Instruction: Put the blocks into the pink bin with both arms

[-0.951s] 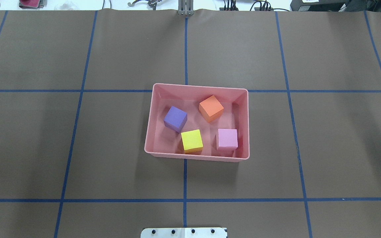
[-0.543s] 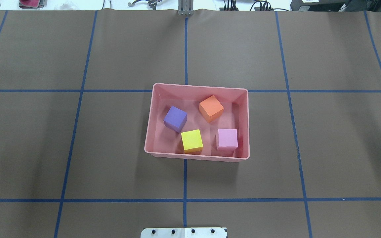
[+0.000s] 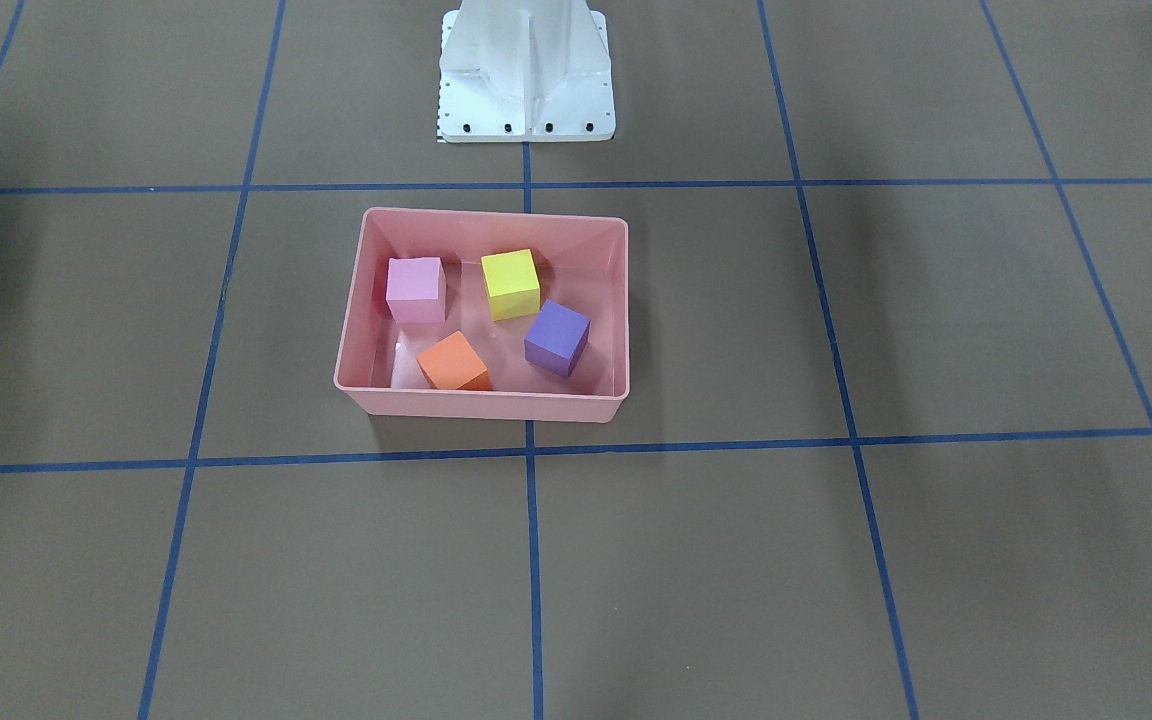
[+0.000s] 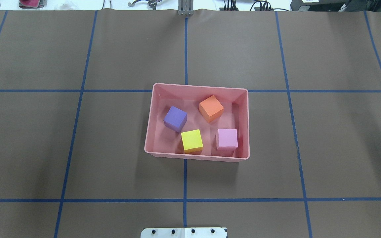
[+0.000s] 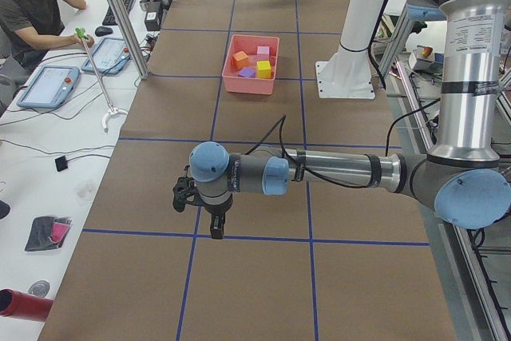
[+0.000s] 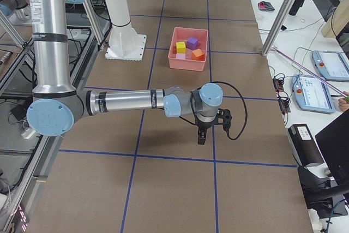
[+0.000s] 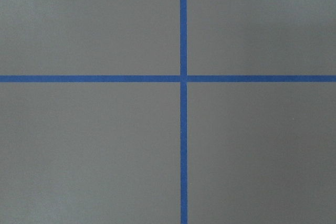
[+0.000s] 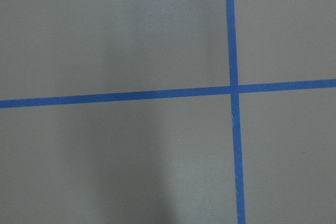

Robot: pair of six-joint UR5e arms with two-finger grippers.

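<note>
The pink bin (image 4: 247,122) sits mid-table and holds all four cubes: purple (image 4: 175,118), orange (image 4: 211,107), yellow (image 4: 191,140) and light pink (image 4: 227,138). The front-facing view shows the same bin (image 3: 481,405) and cubes. No arm shows in the overhead or front-facing views. My left gripper (image 5: 215,225) hangs over bare table far from the bin, near the table's left end. My right gripper (image 6: 200,137) hangs likewise near the right end. Both are open. Both wrist views show only brown table and blue tape lines.
The white pedestal base (image 3: 526,75) stands just behind the bin on the robot's side. Blue tape lines grid the brown table. A side bench with tablets (image 5: 49,85), a seated person (image 5: 32,5) and metal posts (image 5: 120,13) runs along the far edge.
</note>
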